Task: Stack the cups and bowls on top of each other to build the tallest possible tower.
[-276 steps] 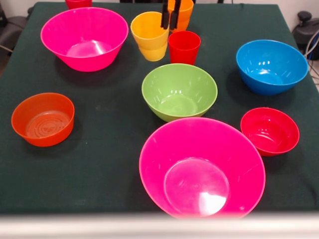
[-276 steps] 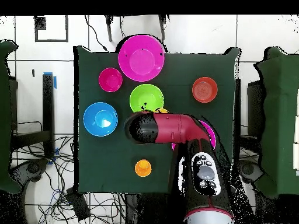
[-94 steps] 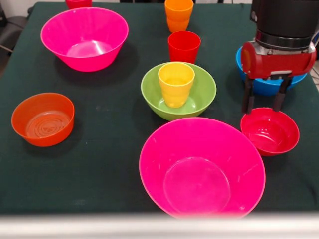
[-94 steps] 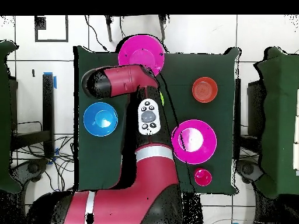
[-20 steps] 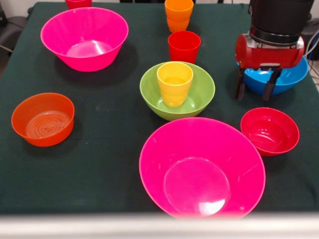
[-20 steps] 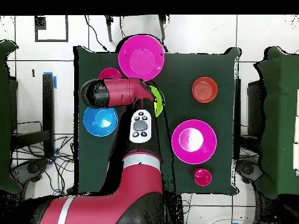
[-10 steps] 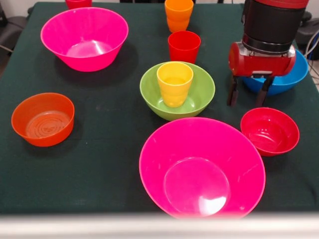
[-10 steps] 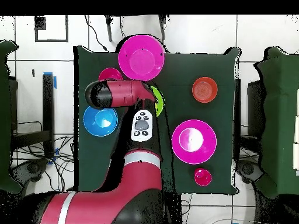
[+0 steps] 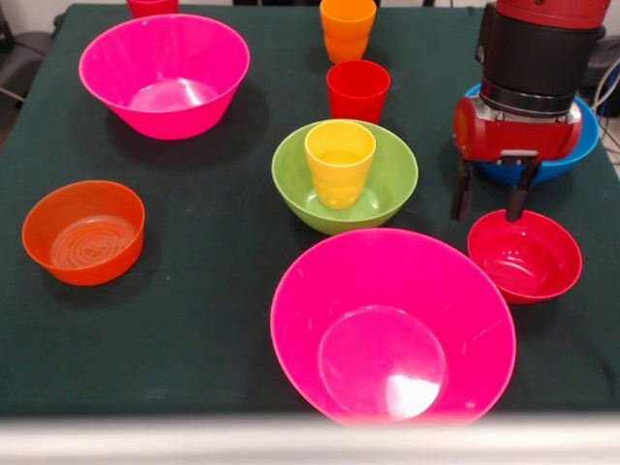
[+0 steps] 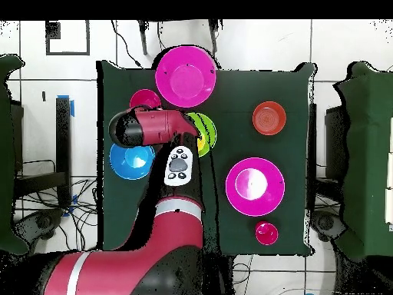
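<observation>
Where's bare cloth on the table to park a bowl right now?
Biggest free patch: front-left, bordered by the small orange bowl, the lime-green bowl and the near pink bowl. A smaller strip lies between the far pink bowl and the lime-green bowl. Crowded: right side, where the gripper hangs between the blue bowl and small red bowl.

A dark green cloth [image 9: 194,291] covers the table [image 10: 295,100]. In the overhead view, white floor tiles [image 10: 253,42] surround it, with tangled cables [image 10: 77,261] at seven o'clock and blue tape [image 10: 73,106] at nine o'clock.
</observation>
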